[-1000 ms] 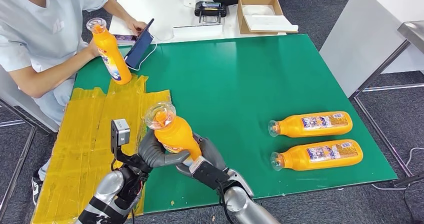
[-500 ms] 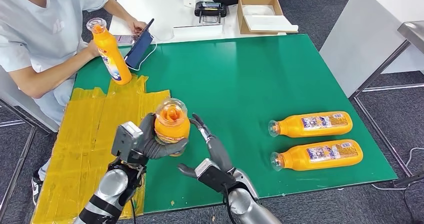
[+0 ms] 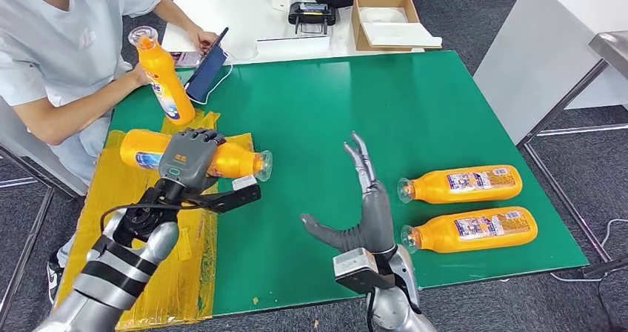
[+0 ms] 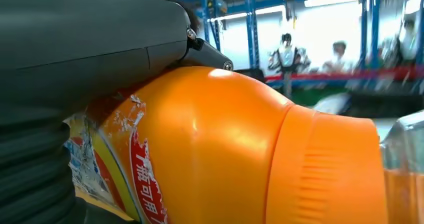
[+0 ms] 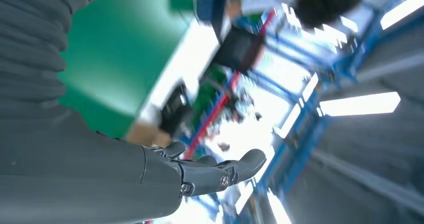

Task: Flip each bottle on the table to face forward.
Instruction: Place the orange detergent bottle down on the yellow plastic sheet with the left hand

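The left hand (image 3: 189,156) grips an orange bottle (image 3: 229,161) lying sideways over the yellow tape (image 3: 141,221) at left centre. It should be lowered level and freed only once it rests. The right hand (image 3: 366,210), lower centre, is spread and empty. I count four orange bottles: this one, two lying at right (image 3: 463,184) (image 3: 474,228), and one upright in front of a person's hand (image 3: 164,76).

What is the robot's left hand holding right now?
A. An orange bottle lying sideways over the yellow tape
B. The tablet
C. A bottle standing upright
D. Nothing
A: the left hand grips the orange bottle lying sideways above the yellow tape.
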